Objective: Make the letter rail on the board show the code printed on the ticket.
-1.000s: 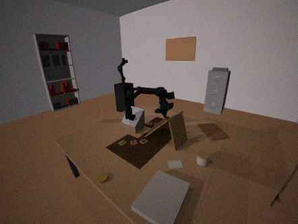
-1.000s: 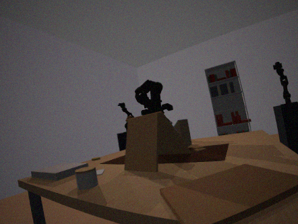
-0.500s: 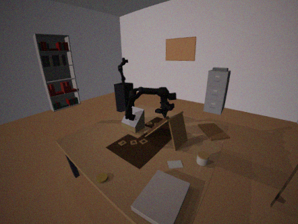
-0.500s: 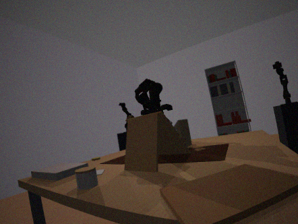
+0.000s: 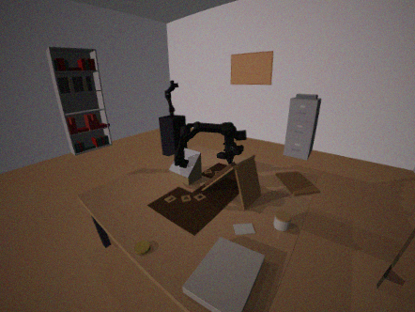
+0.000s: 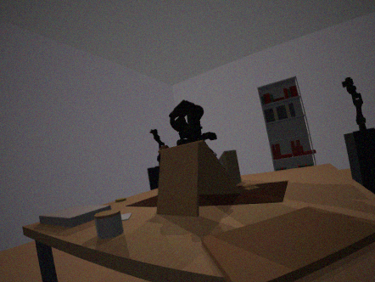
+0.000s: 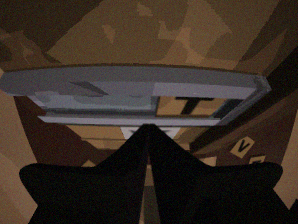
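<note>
The slanted wooden board stands on the table. In the wrist view its grey rail holds one tile marked T, near the rail's right end; the slot left of it shows no tile. My gripper is shut, with nothing seen between its fingers. Its tips are at the rail's lower lip, left of the T; contact cannot be told. A white card below the rail is mostly hidden by the fingers. A V tile and a partly hidden tile lie at lower right.
Three loose tiles, the nearest to the board among them, lie on the dark mat. A white wedge stands by the arm's base. A grey slab, a white cup, a small card and a yellow disc are on the table.
</note>
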Robot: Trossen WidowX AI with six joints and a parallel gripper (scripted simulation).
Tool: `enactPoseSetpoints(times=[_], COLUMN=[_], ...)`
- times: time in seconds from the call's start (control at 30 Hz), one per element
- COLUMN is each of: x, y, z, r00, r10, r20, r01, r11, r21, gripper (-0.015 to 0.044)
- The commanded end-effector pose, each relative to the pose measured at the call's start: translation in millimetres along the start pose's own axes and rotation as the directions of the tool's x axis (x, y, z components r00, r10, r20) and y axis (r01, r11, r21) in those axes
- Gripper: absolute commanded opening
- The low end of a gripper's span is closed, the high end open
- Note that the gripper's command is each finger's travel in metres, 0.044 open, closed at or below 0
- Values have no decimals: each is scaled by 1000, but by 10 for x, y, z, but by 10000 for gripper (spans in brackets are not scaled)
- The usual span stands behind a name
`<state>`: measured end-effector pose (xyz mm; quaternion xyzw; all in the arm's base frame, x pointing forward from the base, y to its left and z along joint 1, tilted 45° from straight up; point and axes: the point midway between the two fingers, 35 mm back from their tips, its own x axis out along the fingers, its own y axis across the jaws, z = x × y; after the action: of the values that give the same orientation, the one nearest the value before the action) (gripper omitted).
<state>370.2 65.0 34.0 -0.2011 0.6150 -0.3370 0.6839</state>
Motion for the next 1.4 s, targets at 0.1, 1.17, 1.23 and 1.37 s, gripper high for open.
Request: enactPoseSetpoints(times=[0.1, 1.17, 1.23, 1.37], x=[31, 150, 158, 165], y=[2, -5, -5, -5], z=[31, 137, 144, 150], r00=[1000, 1000, 1000, 1000], r10=[0, 0, 0, 0], r20=[1, 2, 2, 2], r01=[0, 0, 0, 0], r11=[1000, 1000, 1000, 1000], r21=[-1, -1, -1, -1], gripper=[0, 0, 0, 0])
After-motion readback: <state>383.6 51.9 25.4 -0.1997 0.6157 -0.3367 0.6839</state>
